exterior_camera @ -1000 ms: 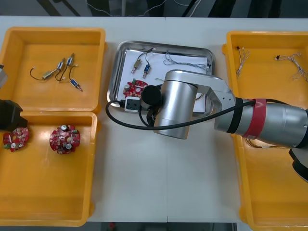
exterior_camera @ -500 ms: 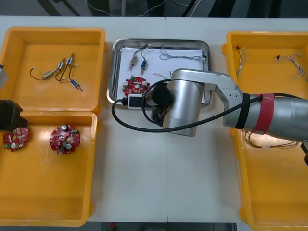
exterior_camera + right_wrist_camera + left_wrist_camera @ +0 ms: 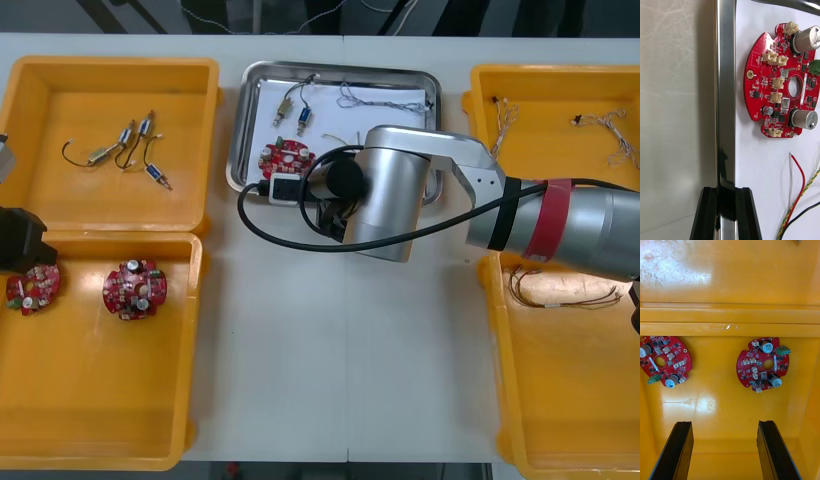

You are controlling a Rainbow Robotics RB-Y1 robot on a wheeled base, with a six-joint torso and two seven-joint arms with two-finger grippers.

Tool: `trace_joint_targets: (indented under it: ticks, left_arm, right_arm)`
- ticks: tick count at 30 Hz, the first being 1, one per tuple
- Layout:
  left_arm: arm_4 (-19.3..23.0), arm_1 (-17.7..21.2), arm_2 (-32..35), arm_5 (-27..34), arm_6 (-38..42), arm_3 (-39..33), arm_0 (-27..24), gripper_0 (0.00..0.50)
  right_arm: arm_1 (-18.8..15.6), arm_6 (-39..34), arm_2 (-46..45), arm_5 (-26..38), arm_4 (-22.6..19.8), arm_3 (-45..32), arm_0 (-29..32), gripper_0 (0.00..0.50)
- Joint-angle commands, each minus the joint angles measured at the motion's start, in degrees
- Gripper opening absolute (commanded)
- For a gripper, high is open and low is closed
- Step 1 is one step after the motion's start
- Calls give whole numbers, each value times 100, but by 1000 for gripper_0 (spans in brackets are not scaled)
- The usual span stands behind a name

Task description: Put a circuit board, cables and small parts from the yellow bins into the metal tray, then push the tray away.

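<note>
The right pincer (image 3: 725, 189) is pinching the lower rim of the metal tray (image 3: 241, 130), which is sitting upper centre on the counter (image 3: 330, 380) with a circuit board (image 3: 780, 80) lying inside. The left pincer (image 3: 724, 423) is hanging wide over the lower-left yellow bin (image 3: 715, 408).

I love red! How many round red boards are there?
3: one board in the metal tray, second board and third board in the near left yellow bin. The right arm might hide more.

Electronics workshop; yellow bins (image 3: 110, 62) of circuit boards (image 3: 134, 290), cables (image 3: 560, 292), small metal parts (image 3: 130, 150).
</note>
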Motion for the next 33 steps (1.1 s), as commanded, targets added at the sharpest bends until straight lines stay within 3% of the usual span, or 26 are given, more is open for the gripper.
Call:
trace_joint_targets:
  ticks: [1, 20, 30, 31, 32, 33]
  left_arm:
    - [-5, 231, 185, 38, -444, -160, 85, 500]
    - [-5, 231, 185, 38, -444, -160, 85, 500]
    - [-5, 231, 185, 38, -444, -160, 85, 500]
    - [-5, 231, 185, 38, -444, -160, 85, 500]
    - [-5, 231, 185, 38, -444, -160, 85, 500]
    - [-5, 231, 185, 38, -444, -160, 85, 500]
  right_arm:
    - [-72, 355, 93, -256, 53, 232, -237, 0]
    - [7, 452, 85, -1275, 115, 1023, -378, 0]
    - [25, 443, 93, -1363, 115, 1111, -386, 0]
    - [34, 452, 93, -1363, 115, 1111, -378, 6]
    - [25, 452, 85, -1363, 115, 1111, -386, 73]
    - [25, 452, 85, -1363, 115, 1119, -386, 177]
